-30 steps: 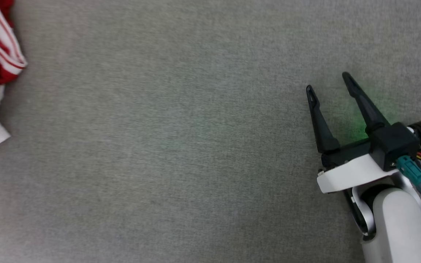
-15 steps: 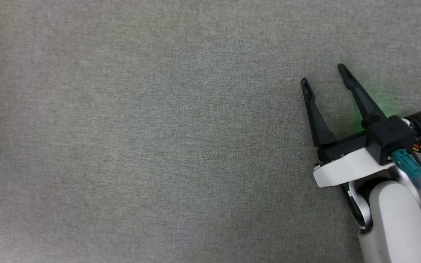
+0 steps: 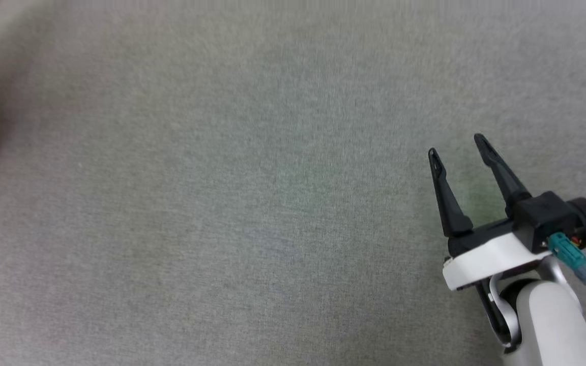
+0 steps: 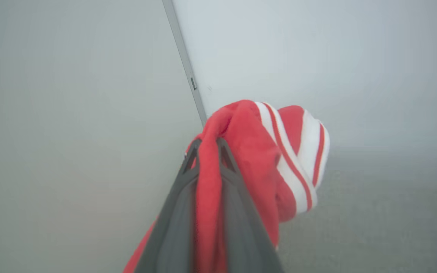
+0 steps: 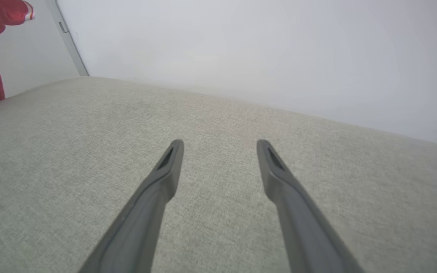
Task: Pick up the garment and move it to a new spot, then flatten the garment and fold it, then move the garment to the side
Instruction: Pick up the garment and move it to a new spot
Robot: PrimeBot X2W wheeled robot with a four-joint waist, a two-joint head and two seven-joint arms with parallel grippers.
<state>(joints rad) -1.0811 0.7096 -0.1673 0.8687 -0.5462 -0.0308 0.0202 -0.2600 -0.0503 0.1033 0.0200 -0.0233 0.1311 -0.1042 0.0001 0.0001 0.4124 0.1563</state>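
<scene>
Left wrist view: end effector (image 4: 207, 146) pinches bunched garment (image 4: 254, 151)

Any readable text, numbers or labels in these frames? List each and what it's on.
No readable text in these pictures.
On the garment, bunched in the left gripper: plain red cloth and red-and-white stripes on show, no letters or digits.
On the right gripper and its teal connector: no legible marking.
</scene>
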